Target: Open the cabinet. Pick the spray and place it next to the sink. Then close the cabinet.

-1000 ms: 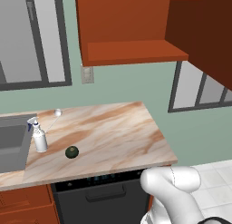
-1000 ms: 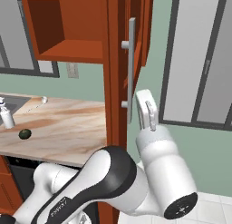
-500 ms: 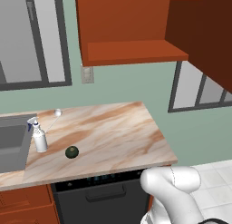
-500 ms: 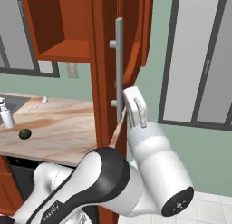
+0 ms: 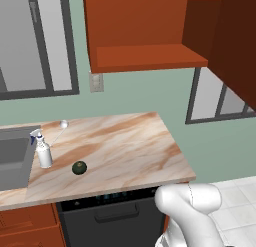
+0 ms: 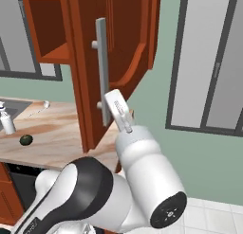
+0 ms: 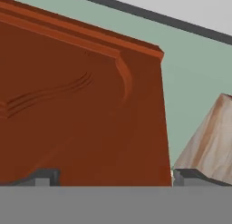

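The cabinet (image 5: 145,56) hangs open above the counter, its shelf bare. Its door (image 6: 128,48) stands partly swung out, the grey bar handle (image 6: 101,72) facing the right base camera. My gripper (image 6: 116,105) is up against the door just right of the handle's lower end, open. In the hand view the two fingertips (image 7: 45,177) stand wide apart with the door's grooved face (image 7: 81,105) close in front and nothing between them. The white spray (image 5: 44,153) stands upright on the counter right beside the sink (image 5: 10,158). In the right base view the spray (image 6: 5,121) is at the far left.
A small dark green ball (image 5: 79,167) lies on the marble counter (image 5: 125,151), to the right of the spray. A dark dishwasher front (image 5: 110,216) sits under the counter. Windows flank the cabinet. My own arm (image 6: 133,181) fills the lower part of the right base view.
The cabinet door has swung leftward toward shut, so its arched face now shows in the right base view. My hand has moved left with it. Spray and ball have not moved.
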Controlling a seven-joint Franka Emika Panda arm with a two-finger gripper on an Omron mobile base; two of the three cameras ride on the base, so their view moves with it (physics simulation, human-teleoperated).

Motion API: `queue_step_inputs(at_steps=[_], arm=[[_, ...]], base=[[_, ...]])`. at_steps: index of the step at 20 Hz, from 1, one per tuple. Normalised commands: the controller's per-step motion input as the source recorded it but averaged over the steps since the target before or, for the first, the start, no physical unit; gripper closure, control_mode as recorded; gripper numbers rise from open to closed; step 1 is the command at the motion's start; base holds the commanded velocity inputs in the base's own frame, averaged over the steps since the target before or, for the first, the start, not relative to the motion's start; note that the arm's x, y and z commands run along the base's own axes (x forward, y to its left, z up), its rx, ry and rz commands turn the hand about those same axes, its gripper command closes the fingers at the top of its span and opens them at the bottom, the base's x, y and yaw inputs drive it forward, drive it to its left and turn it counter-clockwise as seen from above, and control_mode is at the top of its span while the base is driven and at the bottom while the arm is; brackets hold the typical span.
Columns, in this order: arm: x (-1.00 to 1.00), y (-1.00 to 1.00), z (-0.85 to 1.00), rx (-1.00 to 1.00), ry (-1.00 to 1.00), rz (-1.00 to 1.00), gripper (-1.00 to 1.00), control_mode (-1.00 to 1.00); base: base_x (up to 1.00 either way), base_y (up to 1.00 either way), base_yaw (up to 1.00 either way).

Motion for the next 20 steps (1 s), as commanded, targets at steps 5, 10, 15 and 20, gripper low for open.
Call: queue_step_inputs(at_steps=[5, 10, 15, 20], arm=[[-0.12, 0.49, 0.08, -0.09, 0.0, 0.0, -1.0, -1.0], [-0.01, 0.49, 0.15, -0.05, 0.03, 0.0, -1.0, -1.0], [0.01, 0.57, 0.08, -0.02, 0.04, 0.0, -1.0, -1.0], [0.06, 0.63, 0.01, 0.0, 0.04, 0.0, -1.0, -1.0]], base=[[0.0, 0.0, 0.0], [0.0, 0.0, 0.0], [0.0, 0.0, 0.0], [0.0, 0.0, 0.0]])
